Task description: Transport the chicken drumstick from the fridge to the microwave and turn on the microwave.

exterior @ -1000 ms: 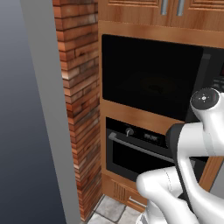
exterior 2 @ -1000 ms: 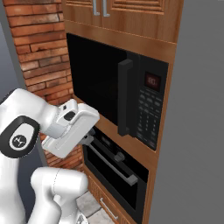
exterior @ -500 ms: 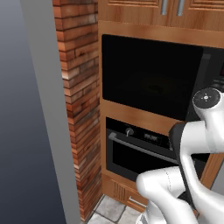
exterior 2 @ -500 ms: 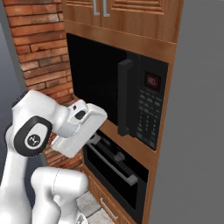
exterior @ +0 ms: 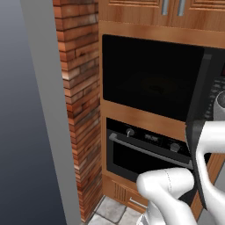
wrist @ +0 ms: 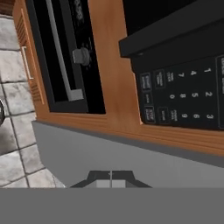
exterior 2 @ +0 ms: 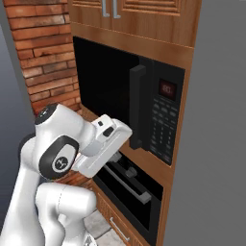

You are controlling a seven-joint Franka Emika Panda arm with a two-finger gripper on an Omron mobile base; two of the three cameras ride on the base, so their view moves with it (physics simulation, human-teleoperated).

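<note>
The black microwave (exterior 2: 115, 91) sits built into a wooden cabinet column, and its dark window (exterior: 149, 79) shows nothing I can make out inside. Its keypad (exterior 2: 162, 127) and red display (exterior 2: 168, 88) are on the right, beside a vertical door handle (exterior 2: 137, 106). My gripper (exterior 2: 117, 154) is shut and empty, just below the microwave's lower edge and left of the keypad. In the hand view the fingertips (wrist: 111, 178) are pressed together, and the keypad (wrist: 179, 96) is ahead at the right. The fridge's grey side (exterior 2: 216, 144) stands right of the column. The chicken drumstick is out of view.
A black oven (exterior: 145, 151) with a bar handle (exterior 2: 129, 181) and knobs (wrist: 81, 56) sits under the microwave. A brick pillar (exterior: 81, 101) and a grey wall (exterior: 26, 123) stand to the left. Wooden cupboard doors (exterior 2: 139, 14) are above, and grey floor tiles (wrist: 17, 109) below.
My hand has swung right and slightly down, from in front of the microwave window towards its lower right corner. The gripper stayed shut.
</note>
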